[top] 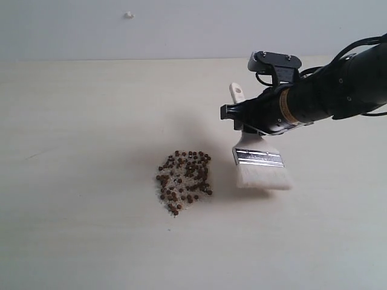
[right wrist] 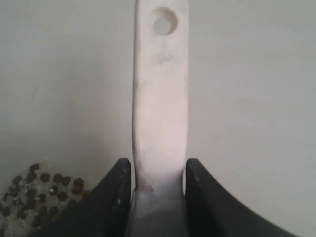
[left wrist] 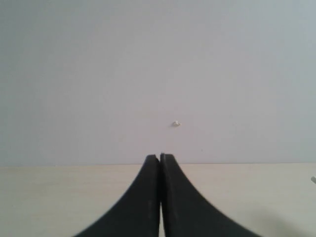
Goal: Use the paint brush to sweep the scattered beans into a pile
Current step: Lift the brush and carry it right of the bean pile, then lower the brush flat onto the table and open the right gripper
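Observation:
The beans (top: pixel 184 180) lie gathered in one loose clump of reddish-brown dots over whitish grains near the table's middle; part of it shows in the right wrist view too, as beans (right wrist: pixel 42 190). Just right of the clump the paint brush (top: pixel 261 164) holds its cream bristles just above the table, silver ferrule above them. My right gripper (top: pixel 251 124) is shut on the paint brush handle (right wrist: pixel 159 98), whose holed end sticks out past the jaws. My left gripper (left wrist: pixel 159 157) is shut with nothing in it, out of the exterior view.
A pale wooden table (top: pixel 78 121) meets a plain grey-white wall behind it. A small white speck (top: pixel 129 15) sits on that wall, also visible as the speck (left wrist: pixel 176 123) in the left wrist view.

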Controlling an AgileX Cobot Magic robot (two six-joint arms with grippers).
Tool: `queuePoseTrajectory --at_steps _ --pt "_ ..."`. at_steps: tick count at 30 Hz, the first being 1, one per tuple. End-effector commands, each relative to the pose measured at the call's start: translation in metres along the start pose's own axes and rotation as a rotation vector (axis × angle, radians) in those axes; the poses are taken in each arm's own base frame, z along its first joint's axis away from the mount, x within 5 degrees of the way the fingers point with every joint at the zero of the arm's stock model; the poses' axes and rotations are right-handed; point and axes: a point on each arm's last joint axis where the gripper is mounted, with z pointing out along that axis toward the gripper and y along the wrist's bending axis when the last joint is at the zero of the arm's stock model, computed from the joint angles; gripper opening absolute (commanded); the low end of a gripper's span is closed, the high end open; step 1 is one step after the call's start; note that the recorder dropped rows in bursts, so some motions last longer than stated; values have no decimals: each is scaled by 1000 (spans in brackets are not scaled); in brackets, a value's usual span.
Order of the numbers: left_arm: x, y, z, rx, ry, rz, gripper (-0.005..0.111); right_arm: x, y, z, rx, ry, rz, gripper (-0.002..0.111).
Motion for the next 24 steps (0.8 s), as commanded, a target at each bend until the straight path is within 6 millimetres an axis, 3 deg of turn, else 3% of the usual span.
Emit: queuePoseTrajectory --at_steps 1,24 --pt "-3 0 -1 1 -20 -1 0 11 -6 2 31 31 -8 0" --pt "-3 0 -1 1 -20 -1 0 20 -11 3 55 50 -15 0"
